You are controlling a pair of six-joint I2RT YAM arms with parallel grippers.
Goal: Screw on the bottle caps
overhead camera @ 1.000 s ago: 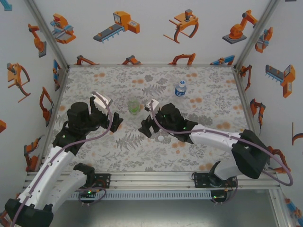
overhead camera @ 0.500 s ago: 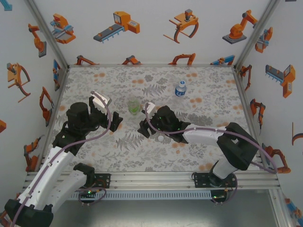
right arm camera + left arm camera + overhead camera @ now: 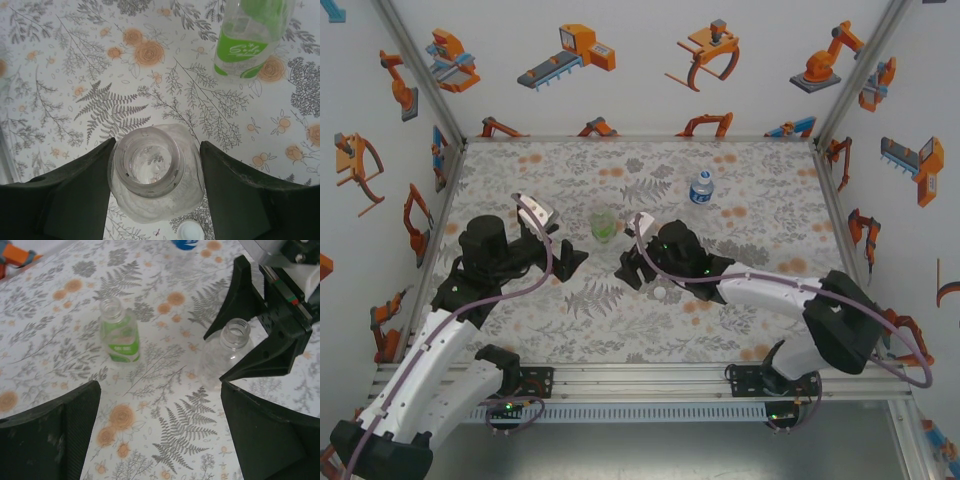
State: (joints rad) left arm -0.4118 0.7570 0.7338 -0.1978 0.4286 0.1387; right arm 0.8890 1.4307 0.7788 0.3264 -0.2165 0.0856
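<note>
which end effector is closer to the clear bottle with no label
Right. The right end effector grips the clear bottle from both sides. The left end effector is open, holds nothing, and stands apart from the bottle on its left.

Robot lab test cell: aluminium frame (image 3: pixel 650 381), robot-cartoon wall panels (image 3: pixel 630 95), floral-print tabletop (image 3: pixel 570 170)

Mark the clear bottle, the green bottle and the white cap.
clear bottle (image 3: pixel 152 170): right wrist view, its open mouth.
green bottle (image 3: pixel 120 339): left wrist view, its green label.
white cap (image 3: pixel 191 232): right wrist view, its top face.
</note>
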